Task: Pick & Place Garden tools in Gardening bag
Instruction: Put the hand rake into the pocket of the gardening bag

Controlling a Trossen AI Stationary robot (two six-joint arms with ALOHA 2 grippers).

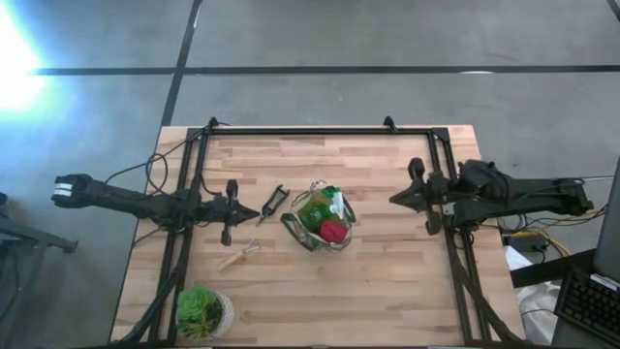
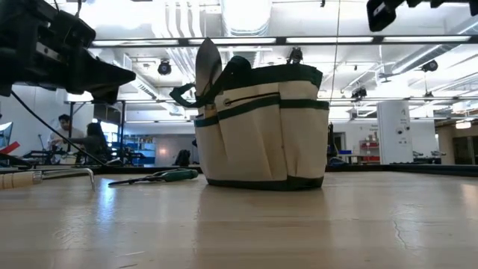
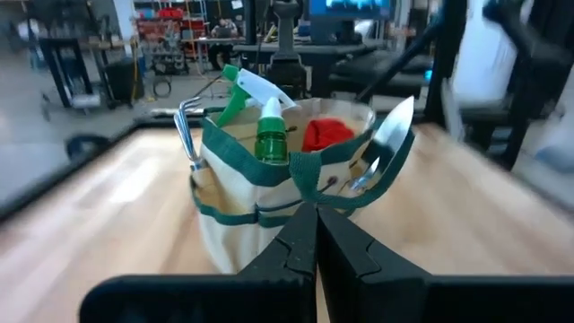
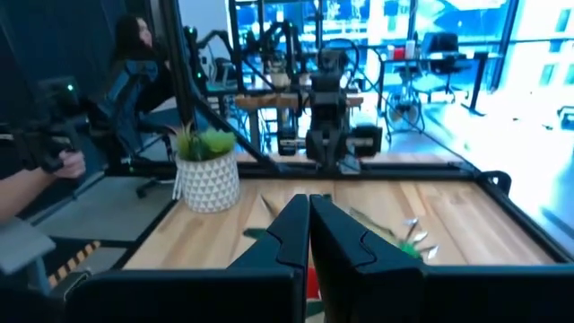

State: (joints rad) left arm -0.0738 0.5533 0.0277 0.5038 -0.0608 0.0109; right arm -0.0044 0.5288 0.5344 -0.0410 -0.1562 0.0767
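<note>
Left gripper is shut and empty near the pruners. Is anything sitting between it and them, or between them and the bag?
Nothing visible. In the high view the left gripper has only bare table up to the black pruners, and the gardening bag lies just beyond them with no object between.

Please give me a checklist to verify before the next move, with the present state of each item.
1. Left gripper empty and shut, facing the gardening bag: ok.
2. Right gripper empty and shut, waiting at the table's right side: ok.
3. Bag stands upright: ok.
4. Green spray bottle and trowel already in the bag: ok.
5. All tools packed: not ok; the pruners and a wooden-handled tool lie on the table.
6. Potted plant clear of the pickup path: ok.
</note>
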